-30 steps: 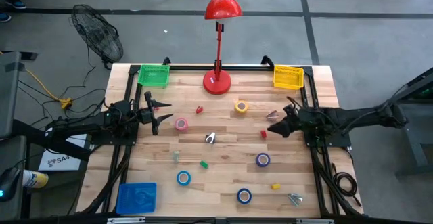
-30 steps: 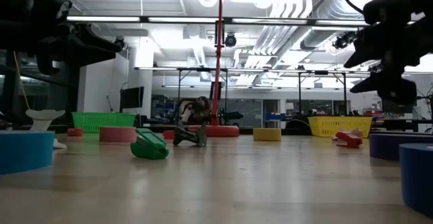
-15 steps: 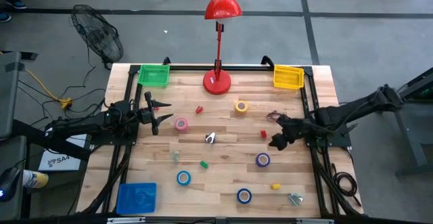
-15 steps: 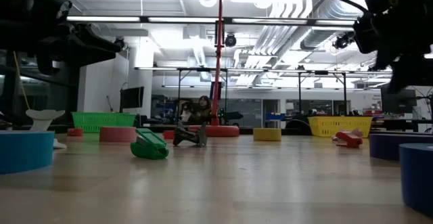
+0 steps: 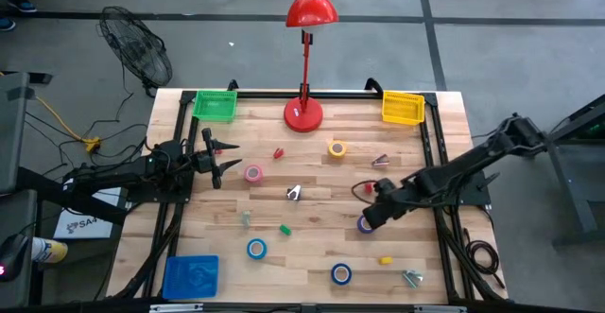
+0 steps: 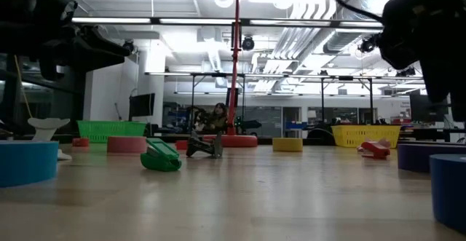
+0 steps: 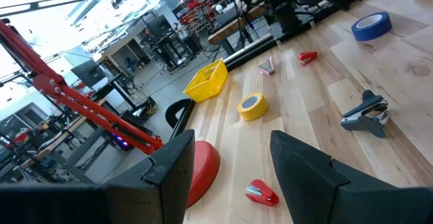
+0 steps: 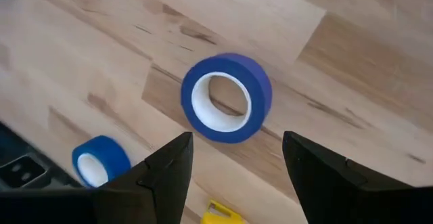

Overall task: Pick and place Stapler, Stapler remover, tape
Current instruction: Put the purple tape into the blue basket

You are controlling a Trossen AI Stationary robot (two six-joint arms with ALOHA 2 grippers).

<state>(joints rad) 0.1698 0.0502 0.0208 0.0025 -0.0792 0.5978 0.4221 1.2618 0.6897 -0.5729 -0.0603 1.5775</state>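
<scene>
The purple tape roll [image 5: 365, 223] lay flat on the table, right of centre, and in the high view my right gripper [image 5: 373, 214] covered a part of it. In my right wrist view the same roll [image 8: 226, 97] showed whole, with its pale core, and my two fingers [image 8: 169, 176] stood apart on either side of it, above it, not touching it. In front of it lay a blue roll [image 8: 101, 162] and a small yellow piece [image 8: 218, 212], cut off by the picture's edge.

My left gripper [image 5: 219, 158] waited over the left side of the table, its fingers [image 7: 308, 170] spread and holding nothing.

I counted five tape rolls: one purple, one pink [image 5: 253, 173], one yellow [image 5: 337, 148] and two blue [image 5: 256, 249] [image 5: 340, 273]. The small pieces were hard to name from above: a silver stapler remover [image 5: 294, 193], another metal piece [image 5: 412, 277] near the front right corner, three little red things [image 5: 278, 152] [image 5: 367, 188] [image 5: 380, 161], a green one [image 5: 285, 228] and a pale one [image 5: 246, 219].

The table [image 5: 312, 256] was of light wooden planks. On it stood a green basket [image 5: 216, 105], a yellow basket [image 5: 403, 108], a red lamp [image 5: 304, 113] and a blue tray [image 5: 191, 277]. A fan [image 5: 137, 46] lay on the grey floor. In the low view the room behind was a workshop with racks, and a person [image 6: 217, 117] sat far off.
</scene>
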